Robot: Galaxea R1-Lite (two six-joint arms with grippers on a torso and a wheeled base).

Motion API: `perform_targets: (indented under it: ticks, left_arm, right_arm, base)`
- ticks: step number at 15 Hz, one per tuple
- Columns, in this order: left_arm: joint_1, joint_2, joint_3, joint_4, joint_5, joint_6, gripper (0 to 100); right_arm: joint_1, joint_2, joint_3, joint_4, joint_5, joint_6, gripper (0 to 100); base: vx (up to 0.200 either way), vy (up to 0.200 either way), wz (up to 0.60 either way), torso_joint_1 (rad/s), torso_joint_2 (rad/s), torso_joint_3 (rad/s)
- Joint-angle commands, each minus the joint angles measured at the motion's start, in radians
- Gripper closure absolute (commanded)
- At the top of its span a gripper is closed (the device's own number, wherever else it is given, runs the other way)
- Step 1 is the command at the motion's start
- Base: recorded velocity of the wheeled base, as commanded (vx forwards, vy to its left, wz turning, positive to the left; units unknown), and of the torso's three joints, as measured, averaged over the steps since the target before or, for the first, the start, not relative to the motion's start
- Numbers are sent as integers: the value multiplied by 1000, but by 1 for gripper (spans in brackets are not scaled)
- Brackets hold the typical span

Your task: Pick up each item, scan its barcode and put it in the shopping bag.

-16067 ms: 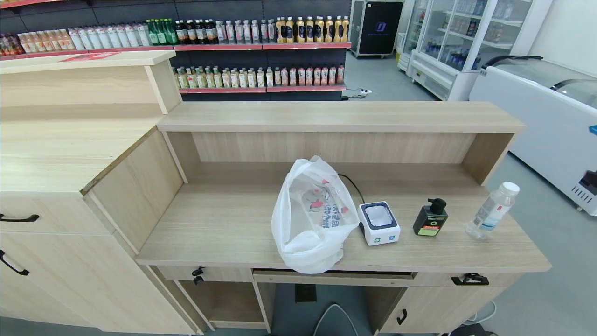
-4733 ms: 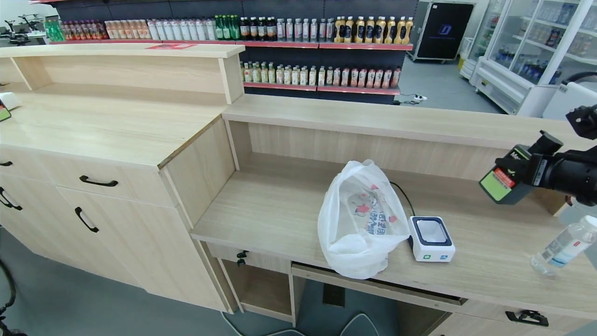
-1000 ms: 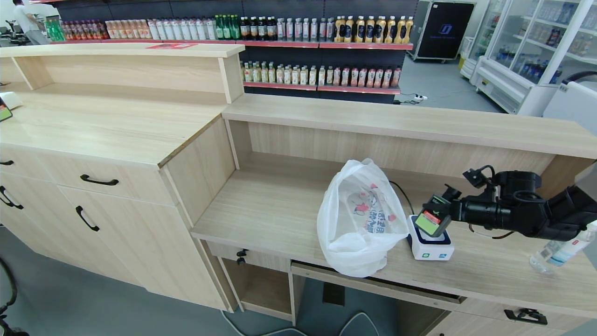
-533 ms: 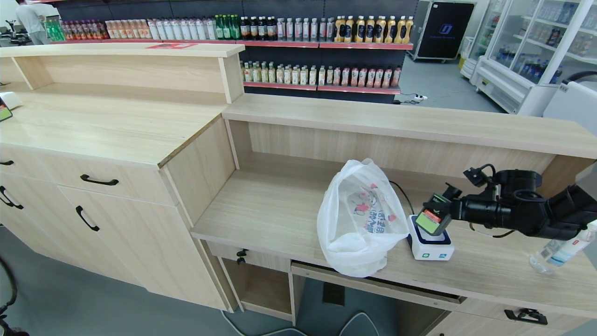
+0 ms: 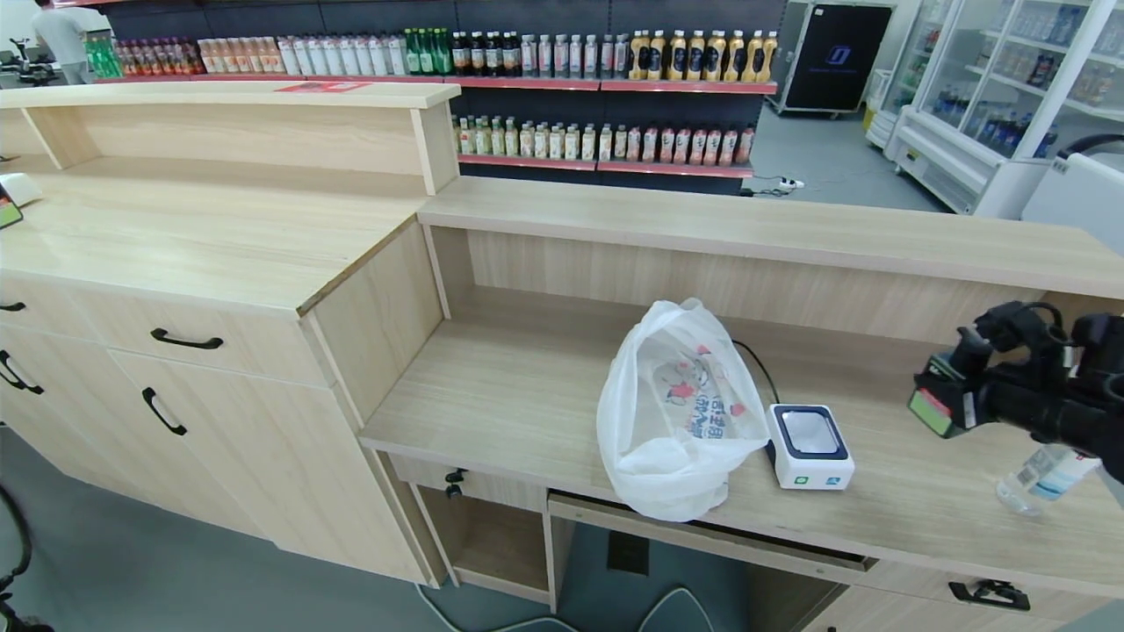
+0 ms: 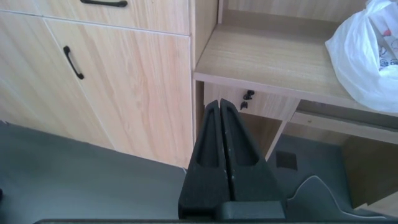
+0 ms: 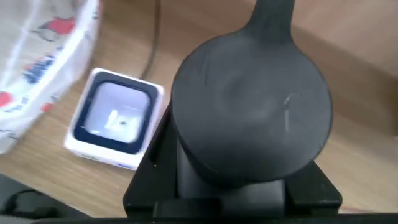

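Starting with the head view: the right gripper [image 5: 973, 402] is at the far right, above the light wooden checkout counter [image 5: 527, 395]; its fingers are clamped on a dark green plastic pump bottle [image 5: 936, 405] with a green and red label; the pump bottle is held in the air, clear of the counter surface and well to the right of the white box-shaped barcode scanner [image 5: 808, 446]. The barcode scanner rests on the counter with its dark-rimmed glass window facing up; a thin black cable [image 5: 757, 370] runs from it toward the back of the counter. A white translucent plastic shopping bag [image 5: 676, 412] with a red cartoon print stands just beside the barcode scanner, on its left, mouth open upward. A clear plastic water bottle [image 5: 1045, 474] with a blue label sits on the counter at the far right, partly hidden by the right arm.

Left wrist view: the left gripper [image 6: 219, 109] hangs low in front of the counter, above the grey floor [image 6: 74, 180]; its two black fingers are pressed flat together with nothing between them. Pale wooden cabinet doors [image 6: 124, 81] with black handles face it; the shopping bag shows on the counter beyond.

Right wrist view: the round black pump head of the pump bottle occupies the centre; black fingers [image 7: 149, 186] flank the bottle body on both sides; the barcode scanner lies on the counter beyond the pump bottle, next to the shopping bag.
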Motion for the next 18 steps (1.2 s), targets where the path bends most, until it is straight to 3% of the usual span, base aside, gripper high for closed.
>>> perform_targets:
  ticks: [1,7,10,12,18]
  left_arm:
    - [0,0,0,0,1,0,100]
    - [0,0,0,0,1,0,100]
    - [0,0,0,0,1,0,100]
    - [0,0,0,0,1,0,100]
    - [0,0,0,0,1,0,100]
  right_arm:
    - [-44,-128,59,-43,-18,-30,100]
    - [18,-103,33,-147,-18,-32,100]
    - [146,7,-113,-184,-98,-16,100]
    - [189,84,-142,-153,-99,33,100]
    - [199,217,-128,-94,-98,65,100]
  base:
    - [0,0,0,0,0,0]
    - [0,0,600,0,2,2]
    - [0,0,600,10,4,2]
    - [0,0,0,0,0,0]
    - [0,0,0,0,0,0]
